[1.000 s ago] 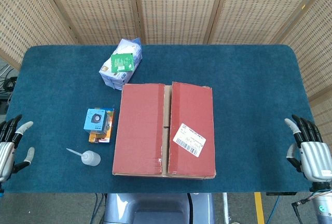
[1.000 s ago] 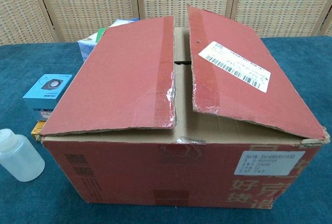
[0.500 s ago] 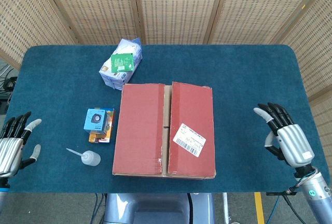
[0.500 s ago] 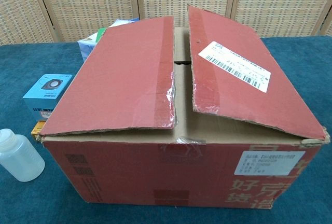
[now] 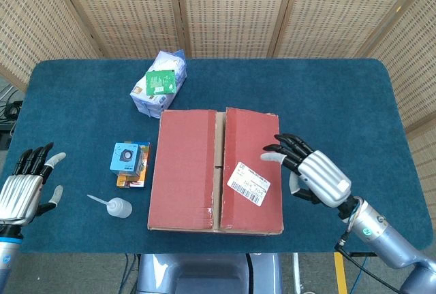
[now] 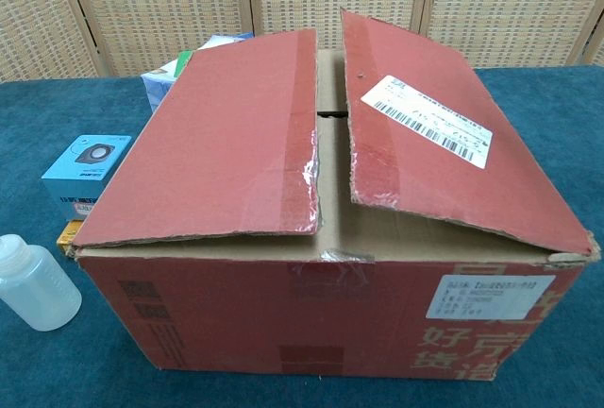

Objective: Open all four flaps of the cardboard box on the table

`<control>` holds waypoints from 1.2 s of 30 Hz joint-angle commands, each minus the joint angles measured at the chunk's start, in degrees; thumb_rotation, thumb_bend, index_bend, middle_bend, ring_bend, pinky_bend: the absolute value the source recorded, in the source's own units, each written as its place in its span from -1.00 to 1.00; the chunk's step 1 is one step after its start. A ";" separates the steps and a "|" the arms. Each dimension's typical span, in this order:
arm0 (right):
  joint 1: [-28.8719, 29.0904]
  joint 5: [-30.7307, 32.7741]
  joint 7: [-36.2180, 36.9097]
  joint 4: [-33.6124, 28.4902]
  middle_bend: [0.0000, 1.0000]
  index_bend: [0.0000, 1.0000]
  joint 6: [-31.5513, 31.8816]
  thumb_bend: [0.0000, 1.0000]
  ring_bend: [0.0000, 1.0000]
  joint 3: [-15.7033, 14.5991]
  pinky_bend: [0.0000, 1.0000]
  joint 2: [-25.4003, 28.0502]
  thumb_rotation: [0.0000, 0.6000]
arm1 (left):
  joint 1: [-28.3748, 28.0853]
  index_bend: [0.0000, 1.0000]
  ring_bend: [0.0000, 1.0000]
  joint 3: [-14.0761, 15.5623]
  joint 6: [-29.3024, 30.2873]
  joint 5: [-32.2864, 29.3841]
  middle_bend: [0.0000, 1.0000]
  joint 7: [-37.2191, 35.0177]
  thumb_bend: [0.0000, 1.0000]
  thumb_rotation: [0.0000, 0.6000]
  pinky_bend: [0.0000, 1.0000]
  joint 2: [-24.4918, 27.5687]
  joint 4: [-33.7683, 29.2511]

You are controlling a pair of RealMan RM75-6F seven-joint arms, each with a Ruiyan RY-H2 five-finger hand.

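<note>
Hovering right hand (image 5: 315,175), fingers spread, beside cardboard box (image 5: 214,170).

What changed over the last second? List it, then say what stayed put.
The right hand swept in from the table's right edge toward the cardboard box, its open fingers now over the right flap, holding nothing. The left hand edged slightly inward, open. Both top flaps, the white bottle, blue box and packet stayed put.
</note>
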 commanded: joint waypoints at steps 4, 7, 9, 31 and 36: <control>4.71 0.09 -1.39 -1.74 -0.60 -0.54 -4.97 1.00 -1.00 0.16 -0.90 -1.70 1.00 | -0.31 -0.72 -1.00 0.02 -0.23 -0.35 -1.00 0.09 -0.05 1.00 -1.00 0.04 0.18; 6.69 0.56 -2.42 -2.25 -0.60 -0.54 -7.22 1.00 -1.00 0.19 -0.90 -2.41 1.00 | -0.60 -0.72 -1.00 -0.05 -0.53 -0.67 -1.00 0.14 -0.06 1.00 -1.00 -0.07 0.29; 7.90 1.03 -3.16 -2.59 -0.60 -0.54 -8.48 1.00 -1.00 0.33 -0.90 -2.87 1.00 | -0.84 -0.72 -1.00 -0.10 -0.82 -0.94 -1.00 0.20 -0.05 1.00 -1.00 -0.16 0.32; 15.92 6.70 -10.09 -2.34 -0.59 -0.53 -16.70 1.00 -1.00 0.73 -0.90 -8.71 1.00 | -1.67 -0.72 -1.00 0.30 -2.63 -3.16 -1.00 -1.18 -0.05 1.00 -1.00 -0.37 2.08; 16.76 8.14 -11.37 -1.50 -0.58 -0.52 -17.80 1.00 -1.00 0.34 -0.90 -9.52 1.00 | -1.98 -0.72 -1.00 0.23 -3.06 -3.75 -1.00 -1.21 -0.05 1.00 -1.00 -0.55 2.30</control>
